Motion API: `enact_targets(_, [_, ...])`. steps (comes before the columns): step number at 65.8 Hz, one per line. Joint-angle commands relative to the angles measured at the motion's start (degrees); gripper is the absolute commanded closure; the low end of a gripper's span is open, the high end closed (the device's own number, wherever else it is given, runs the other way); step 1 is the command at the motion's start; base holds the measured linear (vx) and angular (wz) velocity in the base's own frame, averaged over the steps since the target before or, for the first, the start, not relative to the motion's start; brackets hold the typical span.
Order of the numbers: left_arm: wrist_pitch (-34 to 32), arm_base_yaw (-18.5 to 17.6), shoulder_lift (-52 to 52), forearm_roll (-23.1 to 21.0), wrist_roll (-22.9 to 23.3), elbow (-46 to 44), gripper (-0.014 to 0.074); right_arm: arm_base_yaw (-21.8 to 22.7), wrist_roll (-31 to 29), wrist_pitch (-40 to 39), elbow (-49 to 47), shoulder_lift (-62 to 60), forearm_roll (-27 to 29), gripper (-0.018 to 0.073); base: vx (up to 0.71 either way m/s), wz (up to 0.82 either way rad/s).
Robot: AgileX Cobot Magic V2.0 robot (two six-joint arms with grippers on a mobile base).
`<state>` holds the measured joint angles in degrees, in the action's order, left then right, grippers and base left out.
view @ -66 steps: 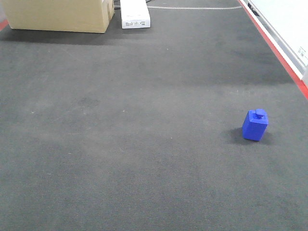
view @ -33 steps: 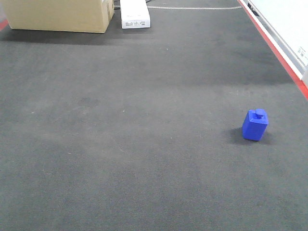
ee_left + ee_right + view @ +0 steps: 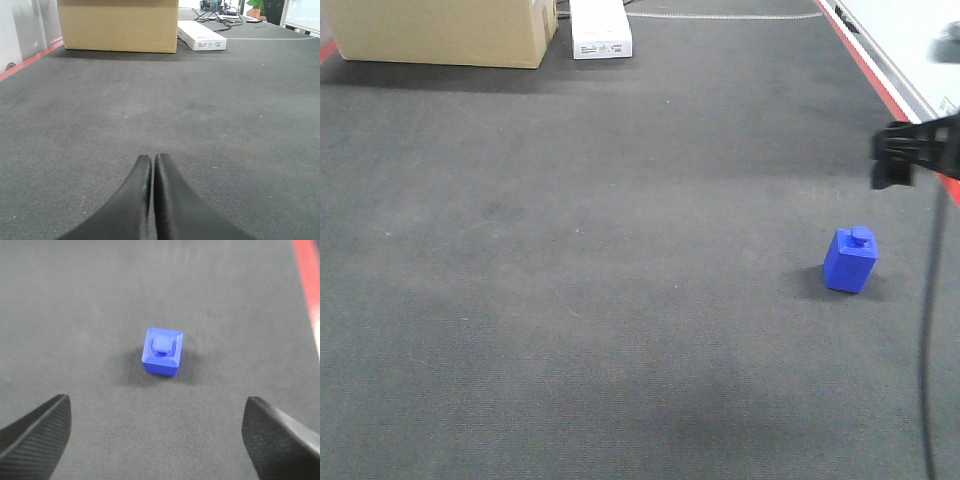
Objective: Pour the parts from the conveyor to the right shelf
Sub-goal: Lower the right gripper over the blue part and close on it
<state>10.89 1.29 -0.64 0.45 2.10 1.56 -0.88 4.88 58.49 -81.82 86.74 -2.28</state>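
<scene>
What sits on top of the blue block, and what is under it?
A short round stud tops the blue block; nothing else rests on it. It stands on the dark-grey conveyor belt; its underside is hidden.

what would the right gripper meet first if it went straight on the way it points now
The right gripper, jaws open, would most likely meet the blue block centred ahead on the conveyor belt; nothing else lies between, though depth is unclear.

Dark-grey, red-edged conveyor (image 3: pixel 620 250) carried a blue block (image 3: pixel 850 260) upright nr its right side; cardboard box (image 3: pixel 440 30) & white box (image 3: pixel 600 30) sat at far end.
</scene>
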Motion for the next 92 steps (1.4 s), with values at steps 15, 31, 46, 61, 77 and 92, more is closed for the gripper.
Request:
enact_targets(15, [-4.1,0.2,-0.8,-0.5,0.5,-1.1,0.0603,0.5,-1.6,13.5,-18.7,18.5,-0.3,-0.0082,0.00,0.00])
enact_targets(31, [-4.1,0.2,-0.8,-0.5,0.5,-1.1,0.0603,3.4,-1.9,14.4,-22.3,26.3,3.9,-0.0078,0.00,0.00])
enact_targets(46, [-4.1,0.2,-0.8,-0.5,0.5,-1.1,0.0603,5.6,-3.9,13.3,-22.3,29.7,5.3,-0.0072,0.00,0.00])
enact_targets(61, [-4.1,0.2,-0.8,-0.5,0.5,-1.1,0.0603,5.6,-6.0,10.1,-22.2,31.7,8.7,-0.0058,0.00,0.00])
enact_targets(77, [-4.1,0.2,-0.8,-0.5,0.5,-1.1,0.0603,5.6,-6.0,9.7,-22.2,34.6,9.3,-0.0031,0.00,0.00])
enact_targets(92, [-4.1,0.2,-0.8,-0.5,0.5,-1.1,0.0603,5.6,-5.8,9.4,-22.2,34.9,9.3,0.0163,0.00,0.00])
